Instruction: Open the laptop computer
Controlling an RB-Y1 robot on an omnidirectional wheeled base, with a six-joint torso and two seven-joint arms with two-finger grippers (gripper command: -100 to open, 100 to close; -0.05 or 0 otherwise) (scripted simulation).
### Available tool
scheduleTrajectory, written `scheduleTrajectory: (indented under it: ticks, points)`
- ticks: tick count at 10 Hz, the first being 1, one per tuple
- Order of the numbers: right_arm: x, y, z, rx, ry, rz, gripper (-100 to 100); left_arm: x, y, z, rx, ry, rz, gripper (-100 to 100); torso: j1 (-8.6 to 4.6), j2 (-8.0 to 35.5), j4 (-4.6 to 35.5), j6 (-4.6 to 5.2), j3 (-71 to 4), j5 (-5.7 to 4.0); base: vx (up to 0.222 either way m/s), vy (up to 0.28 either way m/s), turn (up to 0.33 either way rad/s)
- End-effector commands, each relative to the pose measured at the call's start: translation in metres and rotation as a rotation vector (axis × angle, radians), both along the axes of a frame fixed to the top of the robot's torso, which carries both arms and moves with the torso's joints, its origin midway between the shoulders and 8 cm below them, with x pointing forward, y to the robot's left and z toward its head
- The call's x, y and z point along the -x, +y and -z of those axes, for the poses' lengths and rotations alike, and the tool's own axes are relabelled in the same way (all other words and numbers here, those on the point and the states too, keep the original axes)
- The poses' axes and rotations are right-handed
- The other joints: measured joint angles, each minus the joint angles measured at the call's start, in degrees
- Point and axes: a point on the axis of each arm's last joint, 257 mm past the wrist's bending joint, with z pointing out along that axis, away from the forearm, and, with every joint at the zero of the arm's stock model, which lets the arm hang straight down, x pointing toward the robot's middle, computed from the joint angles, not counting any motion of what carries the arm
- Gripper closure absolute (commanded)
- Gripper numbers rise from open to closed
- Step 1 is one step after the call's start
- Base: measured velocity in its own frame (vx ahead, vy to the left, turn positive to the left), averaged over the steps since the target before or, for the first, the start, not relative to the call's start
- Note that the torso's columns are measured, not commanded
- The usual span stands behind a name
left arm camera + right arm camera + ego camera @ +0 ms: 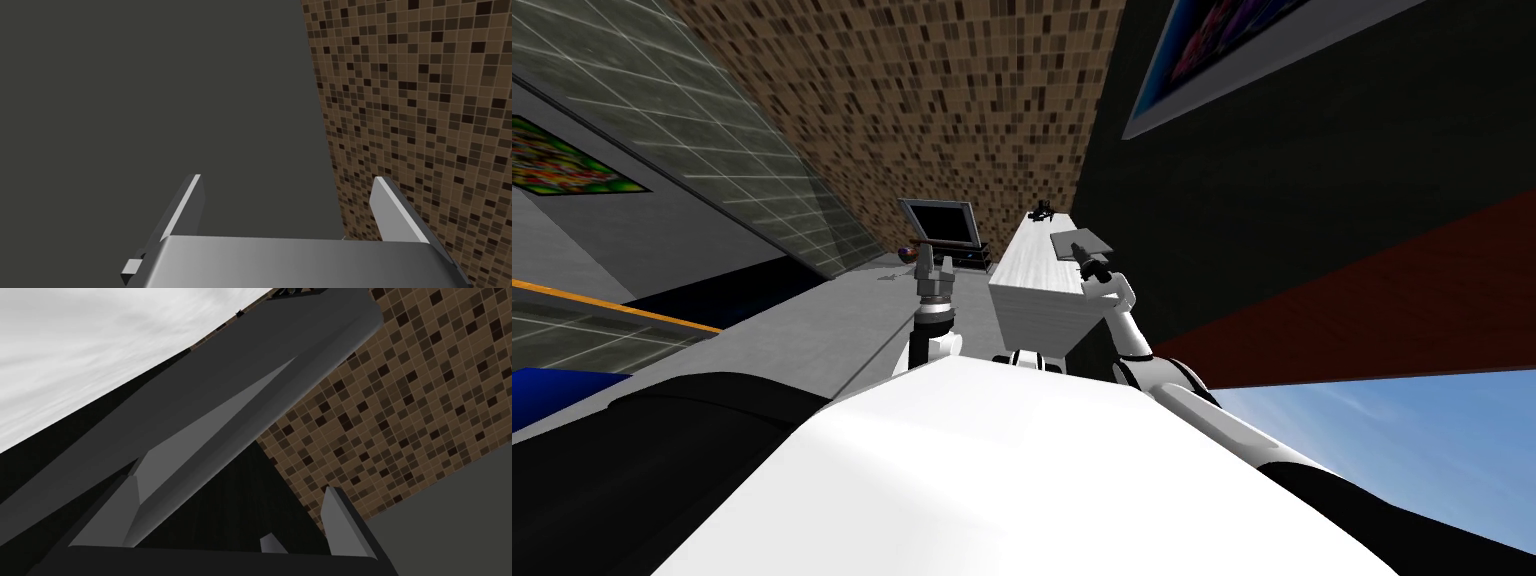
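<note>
A grey laptop [1079, 242] lies on the near part of a long white table [1024, 288], just ahead of the robot and to its right. The right arm reaches forward so that the right gripper [1090, 264] sits at the laptop's near edge, probably the edge the lid lifts from.

From that wrist, the lid [240, 388] runs as a dark grey slab across the view, with the table's white top beyond it. The gripper's 2 fingers are spread apart and clamp nothing. 1 finger [125, 508] lies against the edge of the slab, seemingly placed to pry or push it upward. The other finger [341, 518] stands free to the side. Whether the lid is raised a little from the base cannot be told. The job looks to be at its start: contact made, lid not swung up.

The left gripper [924, 258] is held upright beside the table, well apart from the laptop. Its 2 fingers are also spread and empty, and it is likely parked there to keep out of the working arm's way. A dark screen [942, 222] stands further back, beyond the left arm.
</note>
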Motion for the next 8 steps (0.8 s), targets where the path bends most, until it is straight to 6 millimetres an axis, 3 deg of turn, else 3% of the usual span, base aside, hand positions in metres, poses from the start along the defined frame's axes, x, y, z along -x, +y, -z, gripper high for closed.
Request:
scheduleTrajectory:
  ticks: [1,2,3,8]
  points:
    - [-0.004,0.001,-0.026,0.010,-0.009,0.004,-100,0.000,0.000,0.000,0.000,0.000,0.000,0,-0.01,0.0,0.0,0.02,0.0,-0.04,-0.011,-0.006,0.021]
    - [-0.002,0.003,-0.013,-0.002,0.002,0.001,-100,0.000,0.000,0.000,0.000,0.000,0.000,0,-0.12,0.0,0.0,0.01,-0.1,0.05,-0.007,0.006,0.010]
    - [-0.002,0.003,-0.013,-0.003,0.005,0.002,0,0.000,0.000,0.000,0.000,0.000,0.000,0,0.01,0.0,-0.1,0.05,0.0,-0.13,-0.008,0.009,-0.001]
    - [-0.002,0.004,-0.012,-0.004,0.006,0.001,0,0.000,0.000,0.000,0.000,0.000,0.000,0,0.30,0.1,-0.2,0.04,0.3,-0.29,-0.001,0.001,-0.001]
